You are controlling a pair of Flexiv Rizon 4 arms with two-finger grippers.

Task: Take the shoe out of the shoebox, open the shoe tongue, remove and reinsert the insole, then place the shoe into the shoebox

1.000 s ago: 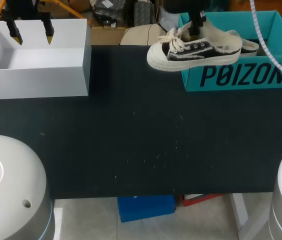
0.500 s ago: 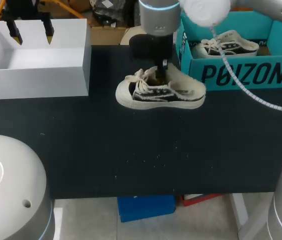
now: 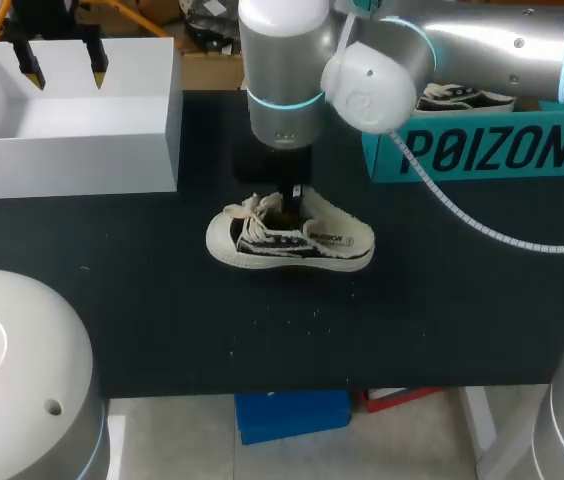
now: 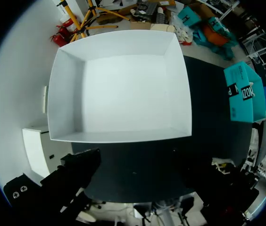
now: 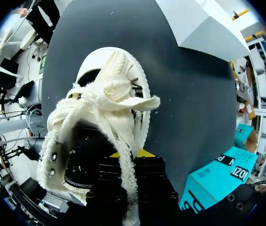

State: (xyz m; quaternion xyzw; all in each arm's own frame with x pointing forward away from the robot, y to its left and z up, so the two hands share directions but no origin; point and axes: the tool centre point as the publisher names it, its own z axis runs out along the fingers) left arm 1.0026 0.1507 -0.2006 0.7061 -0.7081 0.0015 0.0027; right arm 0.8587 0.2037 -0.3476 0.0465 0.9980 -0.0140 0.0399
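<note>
The right hand (image 3: pixel 295 194) reaches straight down into the mouth of a black-and-cream canvas shoe with cream laces (image 3: pixel 290 238). The shoe hangs sole-down just above the dark worktop (image 3: pixel 162 300). The hand's fingers appear pressed together on the fleecy collar, pinching one side wall.

Seen from that wrist, the shoe (image 5: pixel 100 117) stretches ahead of the hand (image 5: pixel 129 155), with laces and tongue just beyond the fingers and the toe farthest off. Its long axis runs sideways under the hand. The toe points toward the left arm's side and the heel toward a teal cardboard shoebox (image 3: pixel 492 150), well apart, which holds a second shoe (image 3: pixel 462 97).

The left hand (image 3: pixel 62 62) hovers with fingers spread over an open white box (image 3: pixel 72 140), well apart from the shoe. The right arm is far nearer, so opening the tongue likely falls to it, or needs the left hand to come across.
</note>
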